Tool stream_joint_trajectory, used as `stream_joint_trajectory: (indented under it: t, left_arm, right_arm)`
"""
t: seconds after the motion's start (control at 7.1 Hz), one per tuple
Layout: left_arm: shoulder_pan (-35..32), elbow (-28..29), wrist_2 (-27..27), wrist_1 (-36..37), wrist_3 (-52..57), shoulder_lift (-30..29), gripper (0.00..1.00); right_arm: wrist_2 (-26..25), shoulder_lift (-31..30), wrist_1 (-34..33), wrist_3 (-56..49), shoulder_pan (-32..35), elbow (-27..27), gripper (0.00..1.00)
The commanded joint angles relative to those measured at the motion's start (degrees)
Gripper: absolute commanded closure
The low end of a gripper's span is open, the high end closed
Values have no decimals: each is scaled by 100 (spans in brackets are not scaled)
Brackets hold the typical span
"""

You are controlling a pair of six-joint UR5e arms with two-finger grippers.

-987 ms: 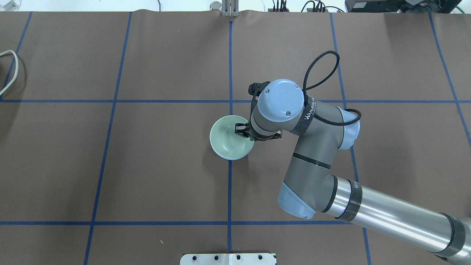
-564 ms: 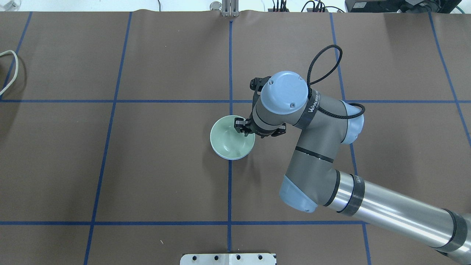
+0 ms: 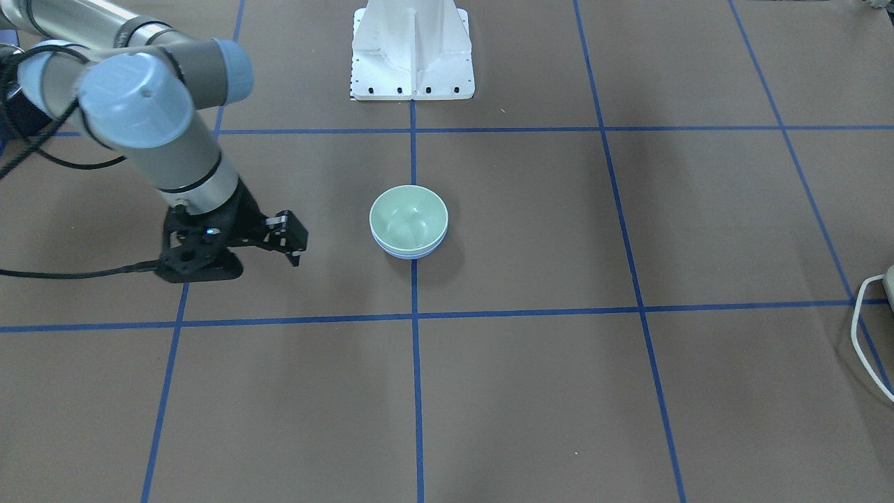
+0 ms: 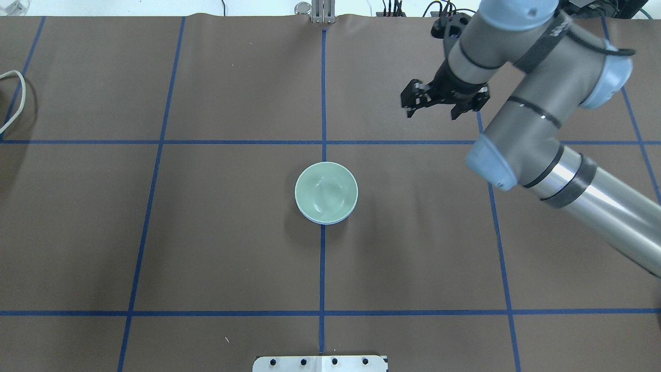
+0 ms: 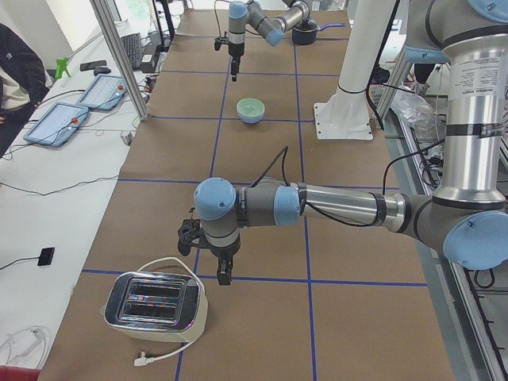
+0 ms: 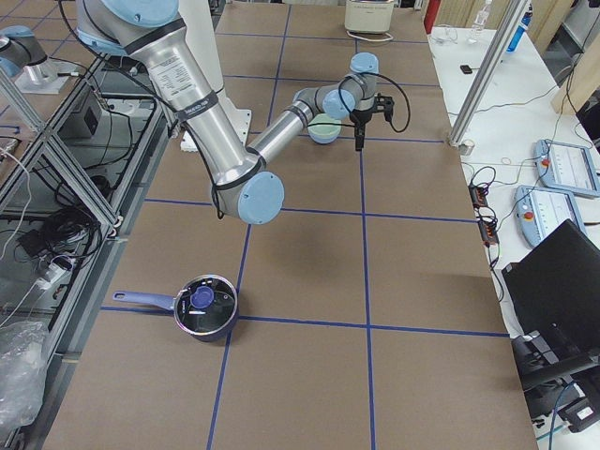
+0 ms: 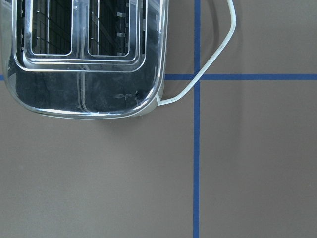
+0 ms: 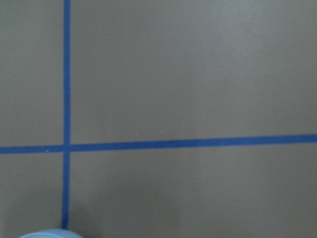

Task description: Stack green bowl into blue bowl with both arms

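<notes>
The pale green bowl (image 4: pixel 325 191) sits nested inside the blue bowl (image 4: pixel 321 222) at the table's middle; only a thin blue rim shows under it. The pair also shows in the front view, the green bowl (image 3: pixel 408 216) over the blue bowl's rim (image 3: pixel 408 256). My right gripper (image 4: pixel 433 112) is open and empty, raised above the table to the back right of the bowls; in the front view my right gripper (image 3: pixel 269 255) is left of them. My left gripper (image 5: pixel 225 274) shows only in the left side view, near the toaster. I cannot tell whether it is open or shut.
A chrome toaster (image 5: pixel 155 305) with a white cord (image 4: pixel 13 98) stands at the table's left end, under the left wrist camera (image 7: pixel 89 54). A dark pot with a lid (image 6: pixel 204 307) stands at the right end. The white base pedestal (image 3: pixel 412 52) is on the robot's side.
My right gripper has left the green bowl's rim, risen and swung away to the back right. The green bowl stays in the blue bowl.
</notes>
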Motion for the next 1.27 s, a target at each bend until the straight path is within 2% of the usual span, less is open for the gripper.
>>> stream_joint_trajectory:
  t: [0.0, 0.28, 0.7, 1.13]
  left_arm:
    - [1, 13, -3, -325, 51, -40, 2]
    - [1, 4, 6, -817, 43, 65, 1]
    - [18, 75, 6, -828, 43, 118, 2]
    - [9, 75, 6, -819, 43, 127, 1]
  right_arm:
    - [401, -661, -68, -2120, 1196, -266, 0]
    - [549, -1381, -68, -3520, 2179, -364, 0]
    - [542, -2620, -261, -5253, 3244, -373, 0]
    - [551, -3562, -182, -5258, 3643, -198, 0]
